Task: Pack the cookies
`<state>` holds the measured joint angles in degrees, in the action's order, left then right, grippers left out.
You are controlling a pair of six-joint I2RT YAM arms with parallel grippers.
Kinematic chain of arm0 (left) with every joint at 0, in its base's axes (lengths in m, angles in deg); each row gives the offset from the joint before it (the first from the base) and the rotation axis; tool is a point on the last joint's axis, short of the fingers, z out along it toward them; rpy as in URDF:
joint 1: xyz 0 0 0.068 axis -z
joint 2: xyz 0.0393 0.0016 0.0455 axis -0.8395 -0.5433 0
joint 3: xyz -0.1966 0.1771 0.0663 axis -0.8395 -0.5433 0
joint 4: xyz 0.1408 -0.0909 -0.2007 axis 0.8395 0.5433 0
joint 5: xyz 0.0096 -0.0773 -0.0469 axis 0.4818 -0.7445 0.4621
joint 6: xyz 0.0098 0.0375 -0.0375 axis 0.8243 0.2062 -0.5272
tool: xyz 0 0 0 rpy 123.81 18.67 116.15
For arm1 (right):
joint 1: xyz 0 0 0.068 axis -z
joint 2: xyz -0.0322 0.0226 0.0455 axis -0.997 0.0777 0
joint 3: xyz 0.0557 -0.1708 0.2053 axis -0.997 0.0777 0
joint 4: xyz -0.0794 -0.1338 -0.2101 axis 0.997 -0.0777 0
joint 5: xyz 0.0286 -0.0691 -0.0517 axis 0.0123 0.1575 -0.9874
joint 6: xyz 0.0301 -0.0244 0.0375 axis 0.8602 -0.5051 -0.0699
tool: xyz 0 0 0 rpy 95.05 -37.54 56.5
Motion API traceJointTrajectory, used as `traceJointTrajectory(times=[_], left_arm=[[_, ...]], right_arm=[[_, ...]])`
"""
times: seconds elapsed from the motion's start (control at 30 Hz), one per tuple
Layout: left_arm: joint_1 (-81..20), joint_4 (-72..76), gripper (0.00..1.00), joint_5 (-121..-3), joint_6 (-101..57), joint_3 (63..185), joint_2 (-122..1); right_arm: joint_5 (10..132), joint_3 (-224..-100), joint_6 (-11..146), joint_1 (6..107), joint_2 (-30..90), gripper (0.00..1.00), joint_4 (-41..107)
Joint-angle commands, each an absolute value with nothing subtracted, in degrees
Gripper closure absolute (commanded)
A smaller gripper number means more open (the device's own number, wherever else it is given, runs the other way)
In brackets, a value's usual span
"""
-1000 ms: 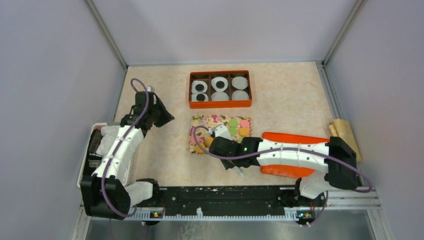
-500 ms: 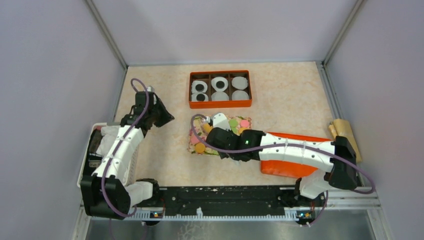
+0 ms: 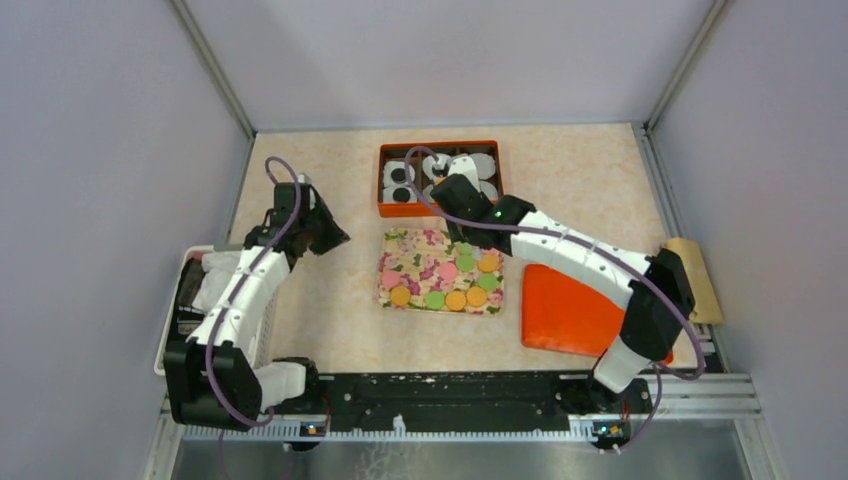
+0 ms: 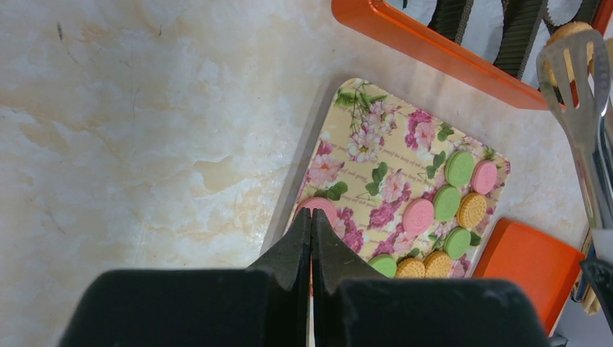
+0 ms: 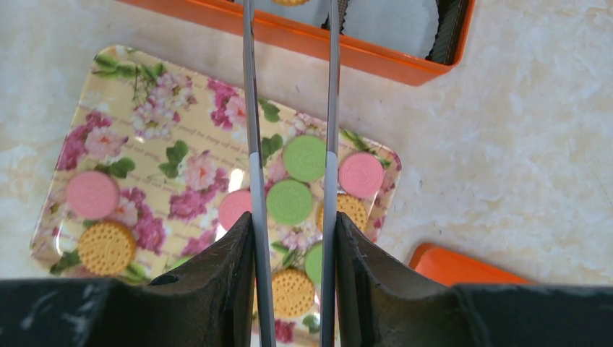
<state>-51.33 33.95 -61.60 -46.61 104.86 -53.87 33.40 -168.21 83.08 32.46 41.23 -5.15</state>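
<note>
Round pink, green and ridged tan cookies lie on a glossy floral tray, its faint script unreadable. The right gripper clamps thin steel tongs reaching over the orange box. The left gripper is closed tight, holding nothing.

Orange lid on marble table, white basket at left edge

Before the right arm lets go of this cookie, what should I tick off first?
1. Load: orange cookie sits at the tips of the tongs: ok.
2. Grip: right gripper shut on the tongs: ok.
3. Position: tips over the orange box: ok.
4. Landing spot under the tips: cannot tell, hidden.
5. Clearance: left gripper shut, empty, short of the floral tray: ok.
</note>
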Motion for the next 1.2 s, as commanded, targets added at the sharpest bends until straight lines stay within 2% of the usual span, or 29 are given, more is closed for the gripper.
traceJointTrajectory(times=[0.0, 0.2, 0.53, 0.7, 0.83, 1.03, 1.17], left_arm=[[-51.6, 32.0, 1.00, -60.9, -45.7, 106.3, -55.1], [-51.6, 31.8, 1.00, -61.0, -45.7, 106.4, -56.4], [-51.6, 31.5, 1.00, -60.6, -45.6, 106.3, -56.6], [-51.6, 31.7, 1.00, -61.1, -45.6, 106.3, -56.8], [-51.6, 32.0, 1.00, -60.6, -45.5, 106.1, -56.2], [-51.6, 31.8, 1.00, -61.1, -45.4, 105.9, -56.2], [-51.6, 31.8, 1.00, -61.2, -45.4, 105.9, -56.0]], right_arm=[[36.7, -172.2, 79.5, 35.2, 45.3, 0.96, 1.4], [37.5, -175.5, 78.0, 37.7, 51.7, 0.97, 2.7], [38.3, -175.2, 77.6, 38.5, 53.7, 0.95, 2.9], [38.5, -176.9, 76.9, 38.5, 55.6, 0.68, 1.2], [38.8, -175.9, 77.2, 38.4, 55.0, 0.56, 1.9], [38.6, -175.2, 77.5, 38.4, 53.9, 0.51, 3.0], [38.0, -174.6, 77.5, 38.4, 51.8, 0.53, 3.5]])
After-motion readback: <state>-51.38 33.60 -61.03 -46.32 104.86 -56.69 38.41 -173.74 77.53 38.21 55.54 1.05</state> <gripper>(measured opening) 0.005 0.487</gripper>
